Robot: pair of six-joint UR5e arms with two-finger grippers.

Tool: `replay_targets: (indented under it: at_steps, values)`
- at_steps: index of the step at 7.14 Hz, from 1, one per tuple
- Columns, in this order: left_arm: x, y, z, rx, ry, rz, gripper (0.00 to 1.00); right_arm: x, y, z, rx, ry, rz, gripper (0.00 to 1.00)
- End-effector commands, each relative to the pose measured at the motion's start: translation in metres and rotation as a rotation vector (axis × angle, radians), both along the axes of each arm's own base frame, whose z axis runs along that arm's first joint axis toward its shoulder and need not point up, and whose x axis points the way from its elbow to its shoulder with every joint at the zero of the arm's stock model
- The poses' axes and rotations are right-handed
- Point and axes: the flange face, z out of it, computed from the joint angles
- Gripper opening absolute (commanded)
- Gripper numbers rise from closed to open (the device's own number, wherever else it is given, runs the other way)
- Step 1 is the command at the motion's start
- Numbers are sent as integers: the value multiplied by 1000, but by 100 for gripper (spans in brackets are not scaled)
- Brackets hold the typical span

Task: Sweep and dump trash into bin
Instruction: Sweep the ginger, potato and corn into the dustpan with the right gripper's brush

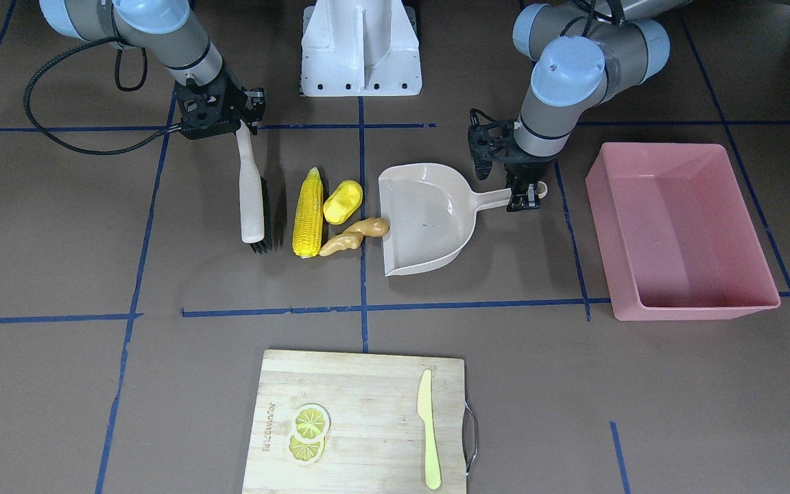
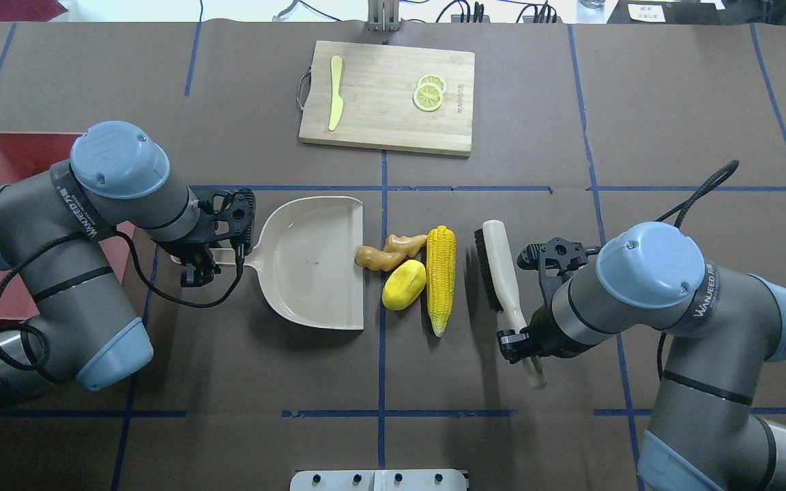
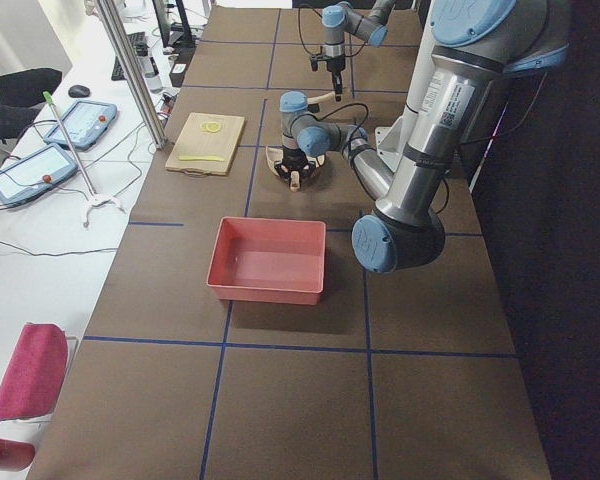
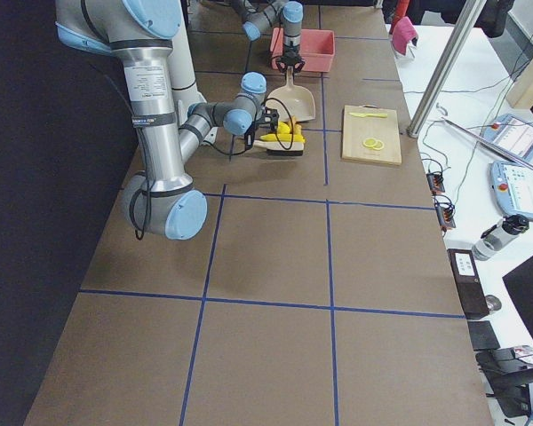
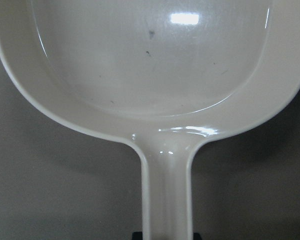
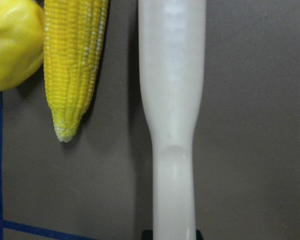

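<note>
Pink rectangular plastic bin (image 1: 695,306): in the overhead view, at 9 o'clock of the dustpan and apart from it; the left arm partly covers it.
Beige plastic dustpan (image 2: 311,273): tilted, handle end held up off the brown table (image 2: 638,136), mouth toward 3 o'clock, handle toward 9.
Left gripper (image 1: 525,194): fingers closed on the dustpan handle's end.
Trash: on the table at 3 o'clock of the pan's mouth. Long yellow corn cob (image 2: 441,273) lies 12-to-6. Stubby yellow potato-like lump (image 2: 404,284) is against its 9 o'clock side. Knobbly tan ginger root (image 2: 385,254) has one end at the pan's lip.
Cream-handled brush (image 2: 502,266): just at 3 o'clock of the corn cob, black bristles facing it.
Right gripper (image 1: 243,125): clamped round the brush handle.
Wooden cutting board (image 2: 379,123): at 12 o'clock, well apart, carrying a pale yellow-green knife (image 2: 335,101) and lemon slices (image 2: 429,94).
</note>
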Motion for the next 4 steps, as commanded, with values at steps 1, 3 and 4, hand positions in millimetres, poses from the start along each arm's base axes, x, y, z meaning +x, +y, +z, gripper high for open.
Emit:
replay_targets:
  at_steps: [1,3,4]
  values:
    - [1,0,-4,3,4,1,8,-16,17,-4,-33,3,-19,0]
    - [2,0,-4,1,-1,2,8,-29,28,-8,-37,22,-44,0]
    - [3,0,-5,-2,-7,2,8,-32,27,-11,-35,19,-45,0]
